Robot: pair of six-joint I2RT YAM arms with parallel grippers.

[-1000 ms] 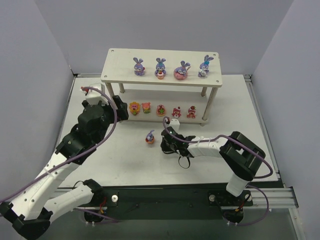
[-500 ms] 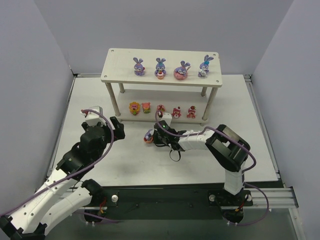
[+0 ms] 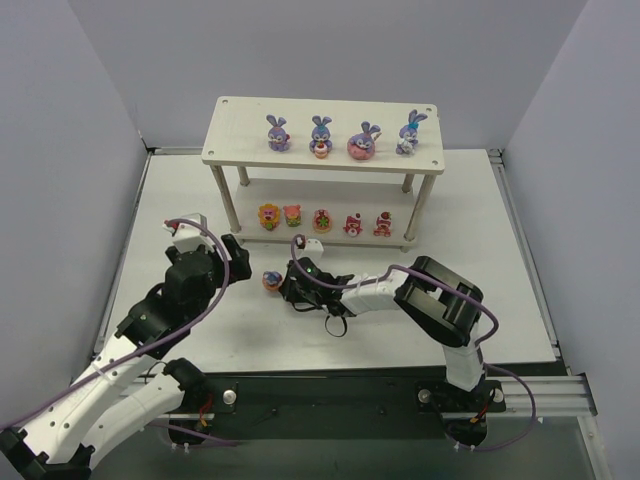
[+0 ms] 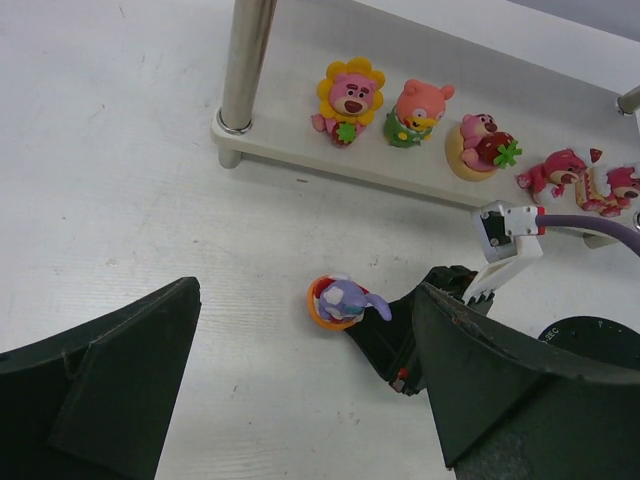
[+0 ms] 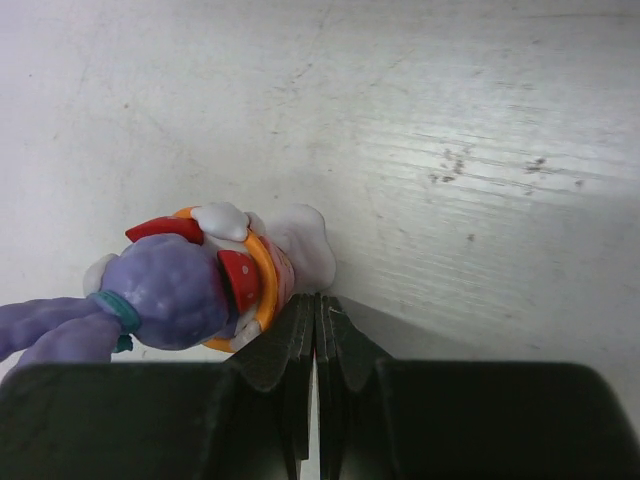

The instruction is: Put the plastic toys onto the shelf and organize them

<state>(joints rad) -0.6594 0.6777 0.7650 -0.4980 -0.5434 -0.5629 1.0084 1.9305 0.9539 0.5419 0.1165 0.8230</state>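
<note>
Here, a glossy purple bunny (image 5: 170, 290) rests on the scuffed table (image 5: 450, 120).

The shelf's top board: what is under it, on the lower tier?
Five round toys stand in a row on the lower tier. From above, the top board leaves the tier's rear part in view.

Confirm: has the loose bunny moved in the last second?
Yes: the bunny slid left, now below the yellow flower toy on the shelf.

You had a glossy plastic bunny (image 5: 170, 290) on a matt, scuffed counter (image 5: 450, 120); the shelf (image 3: 240, 130) looked pale wood, its leg (image 4: 248, 60) shiny metal.
</note>
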